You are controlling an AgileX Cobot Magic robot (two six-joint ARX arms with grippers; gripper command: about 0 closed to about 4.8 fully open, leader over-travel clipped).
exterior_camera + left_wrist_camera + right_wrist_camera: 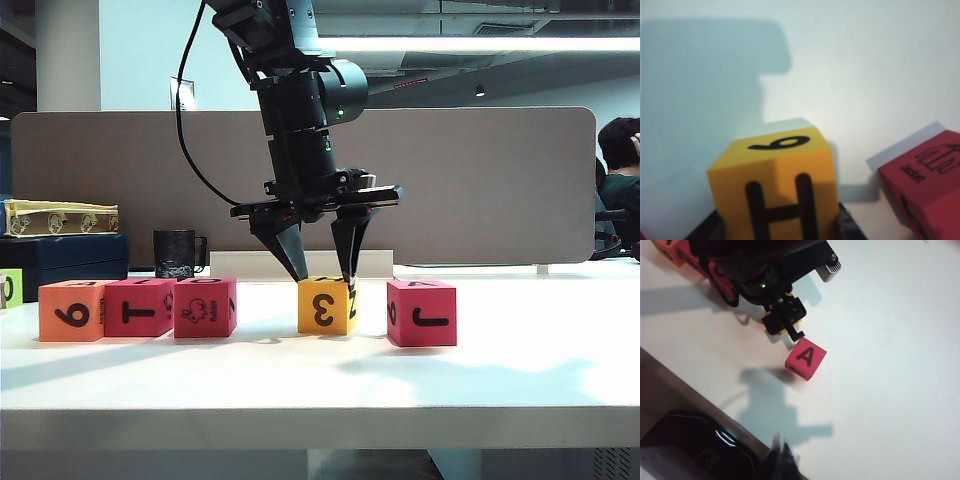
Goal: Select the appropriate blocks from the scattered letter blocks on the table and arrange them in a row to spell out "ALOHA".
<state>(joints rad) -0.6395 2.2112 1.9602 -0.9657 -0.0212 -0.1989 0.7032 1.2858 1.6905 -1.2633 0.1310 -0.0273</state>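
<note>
White table (520, 385), six blocks (326, 305)

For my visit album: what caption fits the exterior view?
Left gripper straddles the yellow block on the white table.

A white surface (520, 385) carried six blocks with black markings. An orange block (70, 310) showed a 6. Two magenta-red blocks (140, 307) beside it bore a T and a small picture. A yellow block (325, 305) showed a 3, with an H and 9 on other faces. Another magenta-red block (421, 312) showed a J, with an A on top. The left gripper (322, 272) and right gripper (782, 460) were black.
</note>
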